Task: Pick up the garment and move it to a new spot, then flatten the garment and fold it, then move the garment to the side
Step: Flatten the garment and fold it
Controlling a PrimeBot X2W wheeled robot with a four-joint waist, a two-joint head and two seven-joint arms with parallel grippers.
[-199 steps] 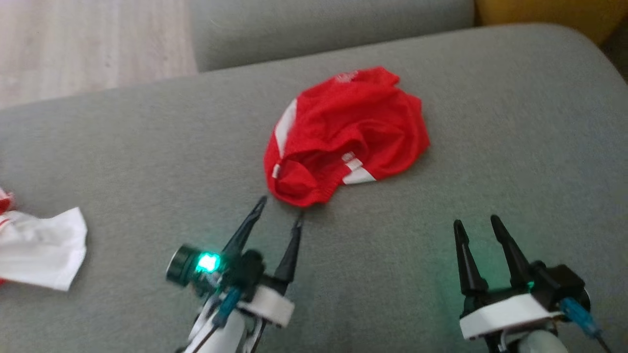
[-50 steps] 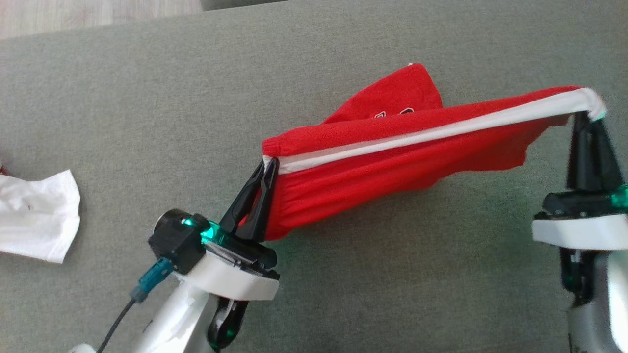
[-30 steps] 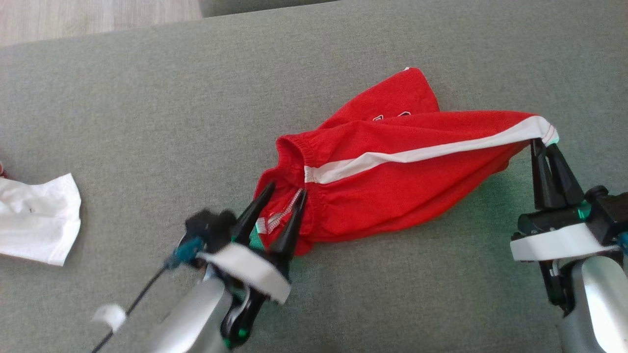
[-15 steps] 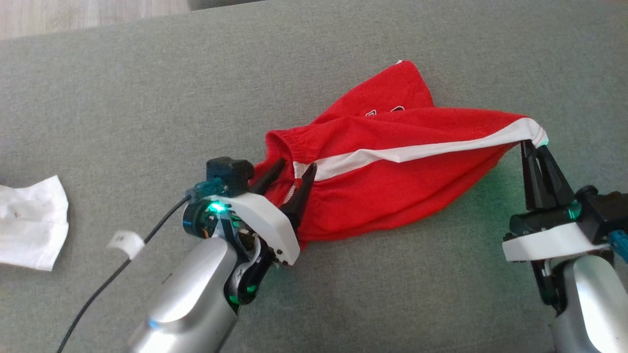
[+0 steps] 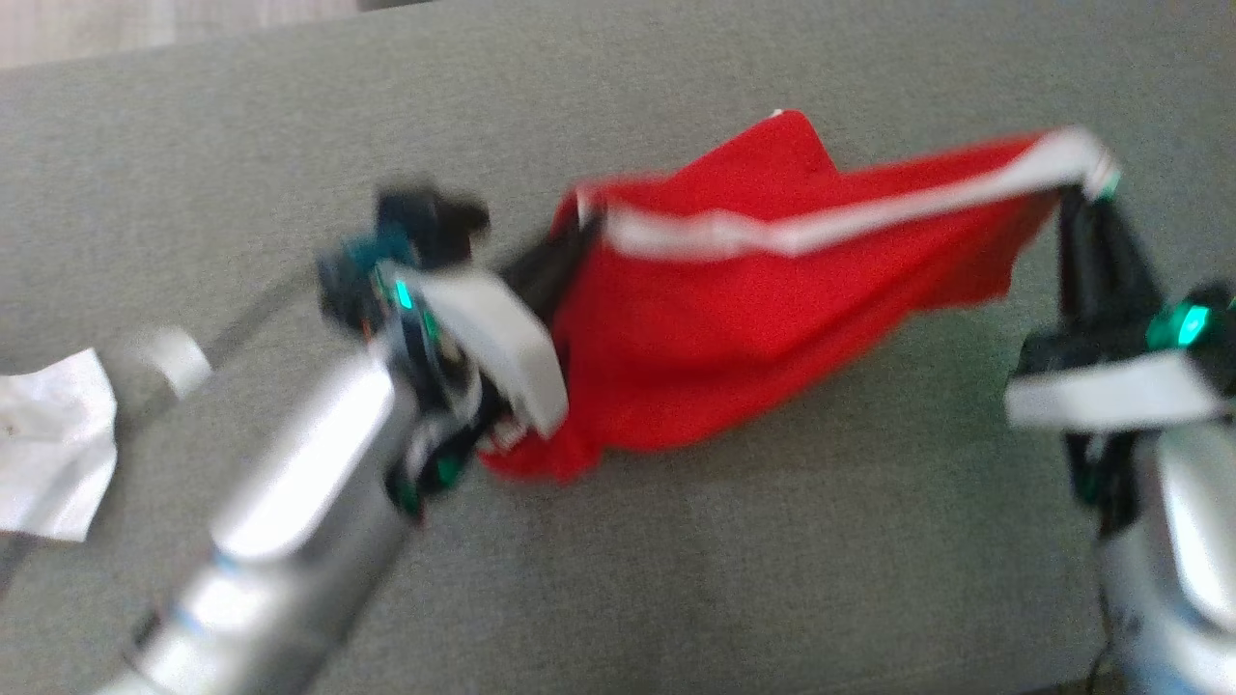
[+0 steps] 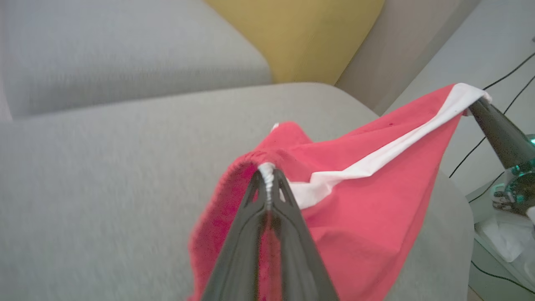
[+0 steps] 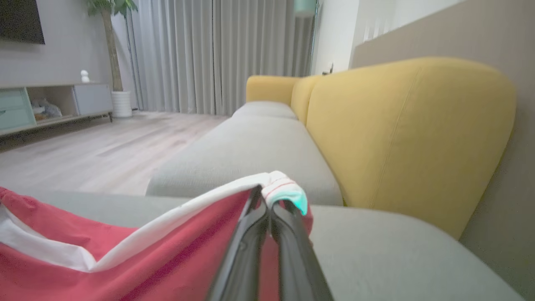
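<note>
The red fabric shorts with a white side stripe [image 5: 753, 328] hang stretched above the grey upholstered sofa seat [image 5: 772, 579]. The left pincer [image 6: 267, 177] is clamped on the stripe's waistband end and the right pincer [image 7: 268, 198] on its hem end. The pick-up looks done; setting down elsewhere, flattening, folding and moving aside remain.
</note>
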